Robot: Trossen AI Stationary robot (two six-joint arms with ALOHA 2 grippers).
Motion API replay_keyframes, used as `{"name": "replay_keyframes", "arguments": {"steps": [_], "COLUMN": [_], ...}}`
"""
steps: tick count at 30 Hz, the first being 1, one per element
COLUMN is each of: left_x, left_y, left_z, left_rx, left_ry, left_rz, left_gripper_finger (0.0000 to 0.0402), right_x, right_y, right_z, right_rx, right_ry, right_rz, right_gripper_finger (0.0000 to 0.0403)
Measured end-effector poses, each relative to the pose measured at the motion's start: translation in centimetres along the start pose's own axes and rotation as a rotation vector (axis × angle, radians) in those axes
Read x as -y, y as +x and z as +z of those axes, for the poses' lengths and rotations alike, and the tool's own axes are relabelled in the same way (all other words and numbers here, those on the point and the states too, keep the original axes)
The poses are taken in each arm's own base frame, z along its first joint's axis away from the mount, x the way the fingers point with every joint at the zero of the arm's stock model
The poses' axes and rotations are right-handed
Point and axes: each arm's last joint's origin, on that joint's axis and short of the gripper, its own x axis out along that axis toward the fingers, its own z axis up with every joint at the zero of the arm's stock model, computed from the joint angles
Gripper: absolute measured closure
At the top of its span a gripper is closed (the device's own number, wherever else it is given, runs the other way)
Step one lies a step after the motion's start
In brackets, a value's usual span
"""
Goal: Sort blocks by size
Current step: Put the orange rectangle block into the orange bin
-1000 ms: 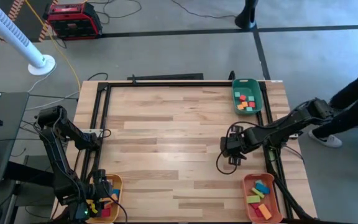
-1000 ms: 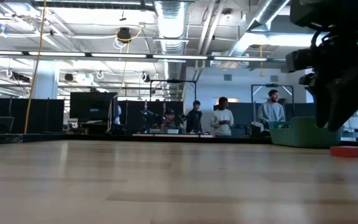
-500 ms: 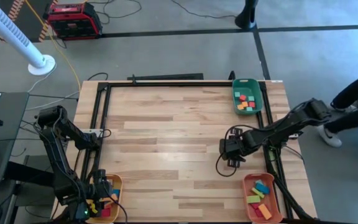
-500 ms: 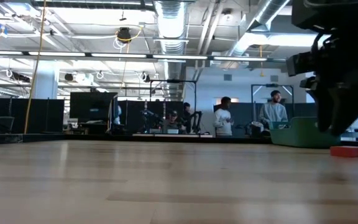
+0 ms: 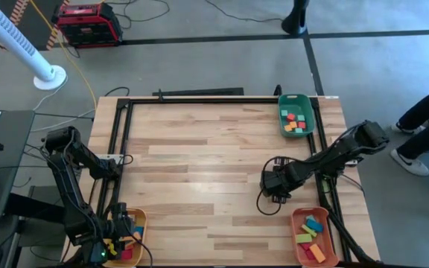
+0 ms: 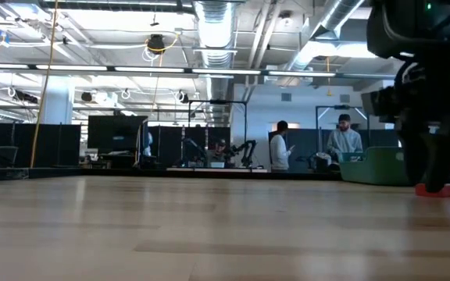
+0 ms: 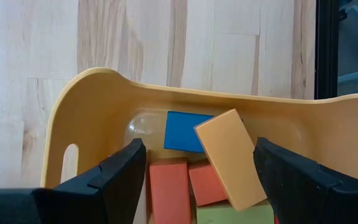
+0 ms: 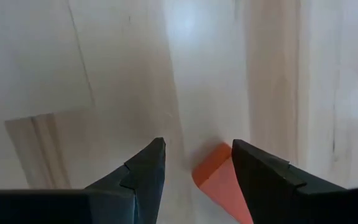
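A small red block lies flat on the wood table; in the low view the red block shows at the right. My right gripper hangs open just over it, pointing down, with the block between the fingertips and close to one finger. In the high view my right gripper hides the block. My left gripper stands open over the yellow tray at the table's near left corner. That tray holds blue, tan, red and green blocks; the tan block leans on the others.
A green tray with small blocks stands at the far right. An orange tray with longer blocks stands at the near right. Black rails edge the table. A person's legs show beyond the right edge. The table's middle is bare wood.
My right gripper has come down over the red block and shifted a little toward the table's near edge, its fingers staying open. The block has not moved.
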Motion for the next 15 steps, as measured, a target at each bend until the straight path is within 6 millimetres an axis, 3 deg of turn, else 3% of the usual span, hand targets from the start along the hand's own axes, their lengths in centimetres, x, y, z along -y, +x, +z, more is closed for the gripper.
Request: {"name": "replay_keyframes", "arguments": {"steps": [15], "left_x": [0.0], "left_y": [0.0], "left_z": [-0.01], "left_rx": [0.0], "left_ry": [0.0], "left_rz": [0.0], "left_gripper_finger": [0.0116], "right_x": [-0.42], "right_y": [0.47], "right_z": [0.29], "right_rx": [0.009], "right_ry": [0.007], "right_rz": [0.01], "right_gripper_finger": [0.0186]}}
